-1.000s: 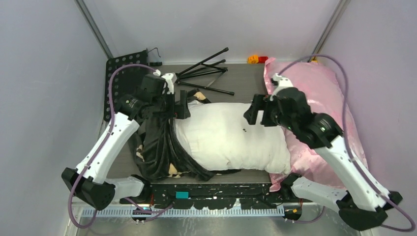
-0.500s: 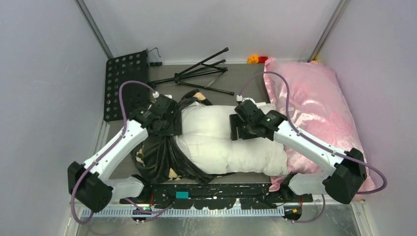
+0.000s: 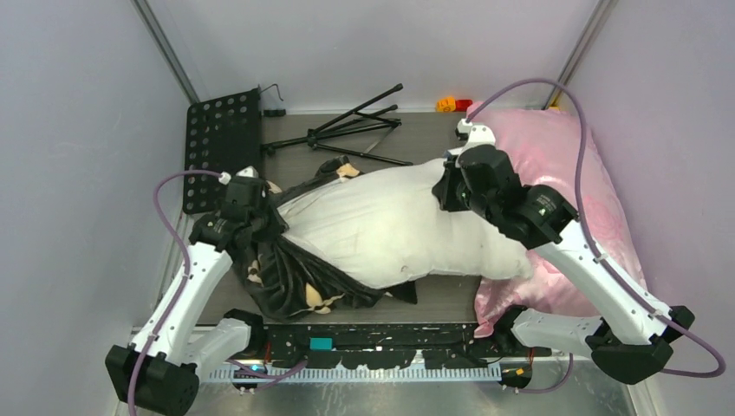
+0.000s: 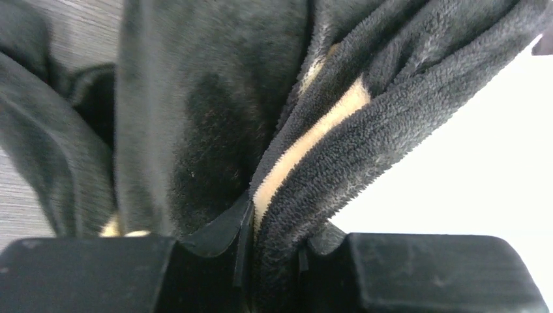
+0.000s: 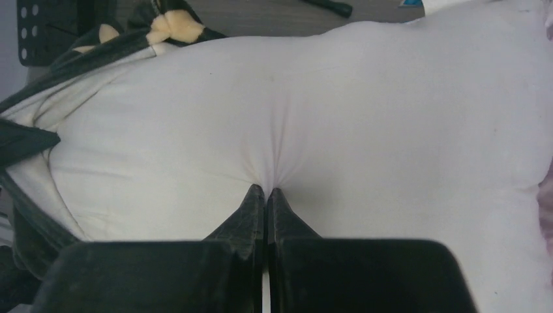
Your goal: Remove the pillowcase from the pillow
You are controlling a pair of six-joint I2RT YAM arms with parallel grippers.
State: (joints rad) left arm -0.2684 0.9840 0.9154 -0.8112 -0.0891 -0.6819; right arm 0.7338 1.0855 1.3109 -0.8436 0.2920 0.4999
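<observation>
Left jaws grip the pillowcase (image 4: 195,130); right jaws pinch the pillow (image 5: 391,130), arms reaching in from opposite ends.

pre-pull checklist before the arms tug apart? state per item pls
1. Left hand shut on pillowcase fold: ok.
2. Right hand pinching pillow cloth: ok.
3. Pillowcase fully off: not ok, it wraps the pillow's left end.
4. Pillow apart from pink pillow: not ok, right end overlaps it.
5. Tripod touching pillowcase: cannot tell.
</observation>
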